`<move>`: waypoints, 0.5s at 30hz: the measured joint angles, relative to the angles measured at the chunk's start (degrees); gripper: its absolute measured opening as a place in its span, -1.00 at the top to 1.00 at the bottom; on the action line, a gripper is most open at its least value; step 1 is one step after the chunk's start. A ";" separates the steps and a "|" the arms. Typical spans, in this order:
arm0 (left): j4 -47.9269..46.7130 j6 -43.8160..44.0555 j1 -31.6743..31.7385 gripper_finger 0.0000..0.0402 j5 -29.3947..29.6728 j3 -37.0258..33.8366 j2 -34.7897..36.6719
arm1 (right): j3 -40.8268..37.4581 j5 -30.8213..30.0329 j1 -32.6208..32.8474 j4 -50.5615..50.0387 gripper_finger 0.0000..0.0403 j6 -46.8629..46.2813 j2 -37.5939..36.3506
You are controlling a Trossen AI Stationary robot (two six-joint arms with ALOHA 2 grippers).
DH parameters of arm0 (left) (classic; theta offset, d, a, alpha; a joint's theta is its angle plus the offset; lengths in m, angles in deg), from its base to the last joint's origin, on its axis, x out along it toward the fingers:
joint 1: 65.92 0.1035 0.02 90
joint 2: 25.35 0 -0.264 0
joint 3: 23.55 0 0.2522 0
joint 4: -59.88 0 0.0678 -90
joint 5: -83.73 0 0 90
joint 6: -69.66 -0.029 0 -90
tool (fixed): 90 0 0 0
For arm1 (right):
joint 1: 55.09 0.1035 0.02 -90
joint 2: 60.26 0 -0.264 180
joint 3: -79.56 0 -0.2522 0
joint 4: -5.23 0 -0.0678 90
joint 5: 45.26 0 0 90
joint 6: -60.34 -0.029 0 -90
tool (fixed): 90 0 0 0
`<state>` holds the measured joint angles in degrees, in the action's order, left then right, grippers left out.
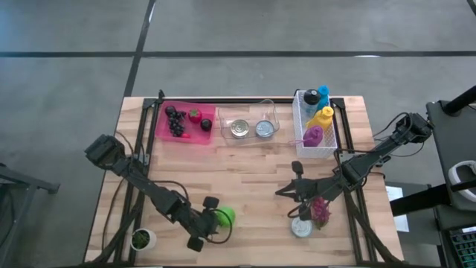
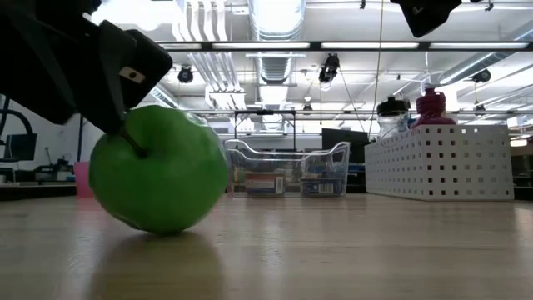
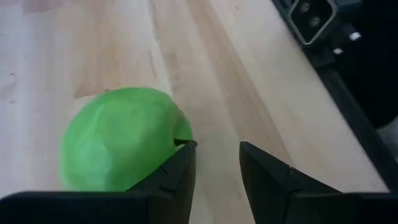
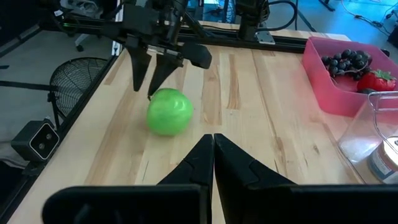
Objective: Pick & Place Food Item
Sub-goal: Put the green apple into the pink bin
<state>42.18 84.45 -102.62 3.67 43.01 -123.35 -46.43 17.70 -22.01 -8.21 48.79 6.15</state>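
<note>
left pincer: the left gripper (image 3: pixel 216 167) sits low over the near part of the wooden table (image 1: pixel 245 167), fingers a little apart with bare wood showing in the gap, so it's got nothing in it

apple: the round bright green apple (image 1: pixel 224 217) is on the wood right beside that pincer. One finger (image 3: pixel 180 171) is up against the apple's side, but the fruit is outside the gap, not between the fingers

right pincer: the right gripper (image 4: pixel 213 155) has its two dark fingers pressed fully together, holding nothing. It points across the table at the apple, which is well out in front of it

near the right arm: a small white round dish (image 1: pixel 301 228) and a dark pink bunch (image 1: pixel 320 211), can't tell what that is

far off: pink rectangular tray (image 1: pixel 186 133) with dark grapes and a strawberry, clear plastic bin (image 1: pixel 248 113) with two tins, white perforated basket (image 1: pixel 325 149) of bottles
</note>
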 joint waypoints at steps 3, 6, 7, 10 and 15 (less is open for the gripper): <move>-0.62 -0.15 0.44 0.35 1.21 0.00 0.00 | 0.00 0.02 0.00 0.00 0.96 0.00 0.00; -0.95 -1.68 0.87 0.35 3.98 0.00 0.00 | 0.00 0.00 0.00 0.00 0.96 0.00 0.00; -1.12 -1.94 0.95 0.35 5.08 0.00 0.00 | 0.00 0.01 0.00 -0.01 0.96 0.00 0.00; -1.24 -2.12 1.27 0.35 6.90 -0.01 0.00 | 0.00 0.00 0.00 -0.02 0.96 0.00 0.00; -1.24 -1.32 1.80 0.35 9.25 0.00 0.00 | 0.00 0.00 0.00 0.00 0.96 0.00 0.00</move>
<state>40.95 83.12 -100.82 12.92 43.01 -123.35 -46.43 17.70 -22.01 -8.21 48.79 6.15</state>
